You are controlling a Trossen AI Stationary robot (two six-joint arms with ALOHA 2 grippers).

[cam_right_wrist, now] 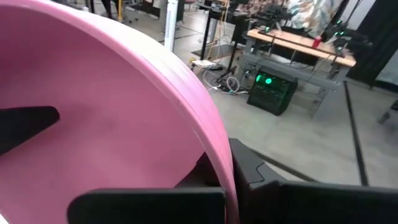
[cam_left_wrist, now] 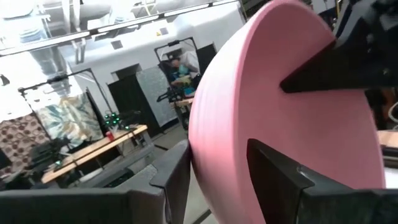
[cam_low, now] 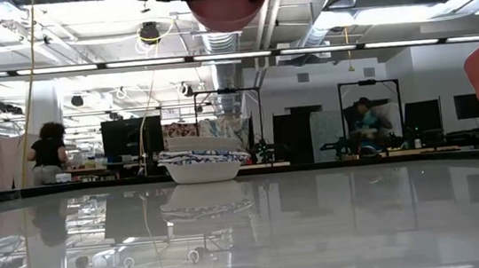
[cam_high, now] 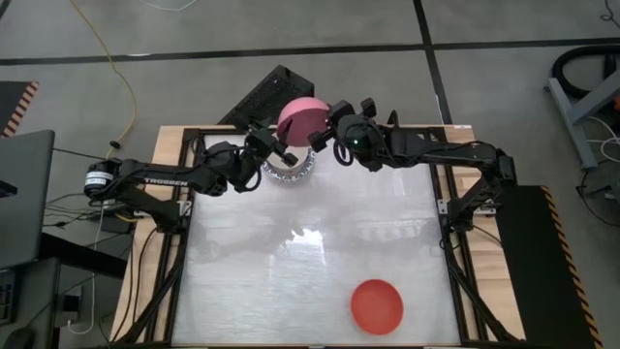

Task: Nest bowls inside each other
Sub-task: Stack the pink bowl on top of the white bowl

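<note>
The glossy table (cam_high: 310,291) is almost bare; the stack of patterned bowls (cam_high: 289,171) stands at its far edge and a red bowl (cam_high: 376,305) lies alone near the front. Above the stack hangs the pink bowl (cam_high: 302,120), tilted. The right gripper (cam_high: 327,128) pinches its rim tightly, while the left gripper (cam_high: 276,145) has its fingers spread around the other side, not pressing. I think the right arm should level the bowl, centre it over the stack and lower slowly before letting go.
</note>
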